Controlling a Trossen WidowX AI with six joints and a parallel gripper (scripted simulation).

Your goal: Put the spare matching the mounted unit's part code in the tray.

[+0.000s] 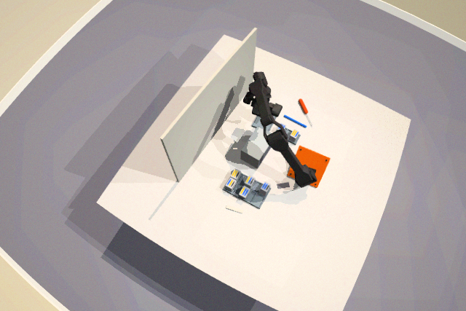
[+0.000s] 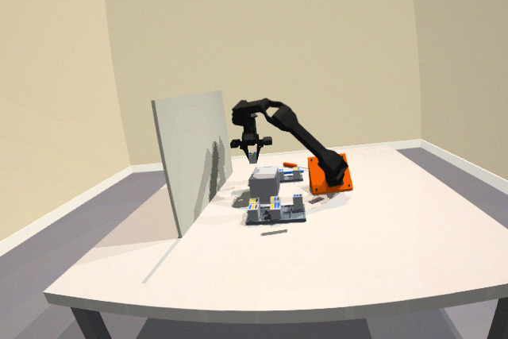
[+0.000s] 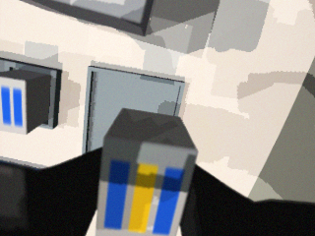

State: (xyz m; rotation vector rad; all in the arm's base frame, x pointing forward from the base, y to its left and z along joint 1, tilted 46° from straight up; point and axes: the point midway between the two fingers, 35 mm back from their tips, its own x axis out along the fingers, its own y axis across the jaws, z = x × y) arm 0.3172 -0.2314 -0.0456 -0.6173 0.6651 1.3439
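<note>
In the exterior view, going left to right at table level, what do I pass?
Upright panel → grey mounted unit → red screwdriver → orange base plate. The gripper, above the unit, is shut on the blue-yellow-blue spare.

Beige walls [image 2: 254,40] meet a greyish-purple floor [image 2: 49,220] edged by a pale skirting board [image 2: 74,199]. The white desk [image 2: 369,244] (dark-legged) carries soft, overlapping shadows.

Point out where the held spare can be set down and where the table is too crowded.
The tray below the gripper, which is shut on the blue-yellow-blue spare, shows a bare floor. Crowded: the rack of spares, the grey mounted unit, and the strip with the screwdriver and blue bar.
</note>
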